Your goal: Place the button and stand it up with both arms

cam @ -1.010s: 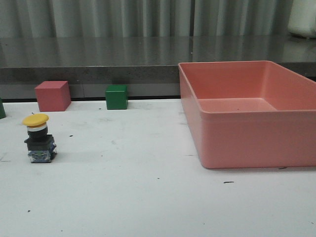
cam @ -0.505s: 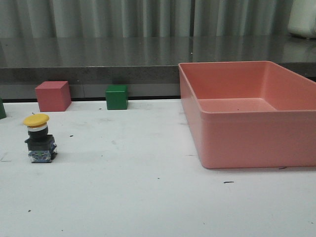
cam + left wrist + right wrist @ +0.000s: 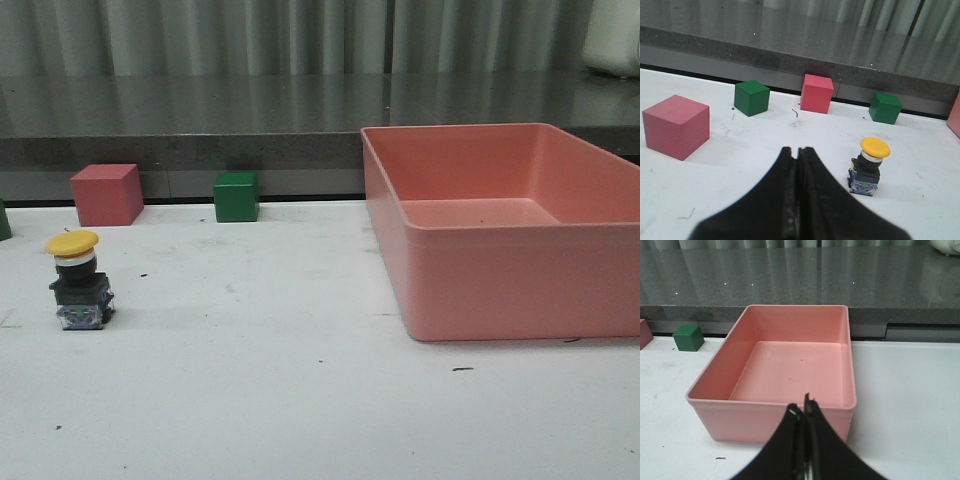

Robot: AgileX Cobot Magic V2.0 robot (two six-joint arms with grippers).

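Front view: across the last 1 s we see no change; the button point(image 3: 78, 281) stands upright on the white table point(image 3: 300, 400) at the left, yellow cap up, base down, exactly where it stood in the 2 earlier frames. The red cube point(image 3: 107, 194) and green cube point(image 3: 236, 196) sit behind it along the table's back edge, and the pink bin point(image 3: 505, 230) sits well apart to the right, with nothing in it. Neither arm appears in this view. Left wrist view: the left gripper point(image 3: 797, 152) has its fingers pressed together with nothing between them, and it hangs near the button point(image 3: 868, 165) but apart from it; 2 red cubes and 2 green cubes lie beyond. Right wrist view: the right gripper point(image 3: 802, 412) is likewise closed on nothing, hovering in front of the pink bin point(image 3: 720, 375), and the button is out of sight here. We judge that the stillness, with the button already standing and both grippers clear, means the task is done or very nearly so.
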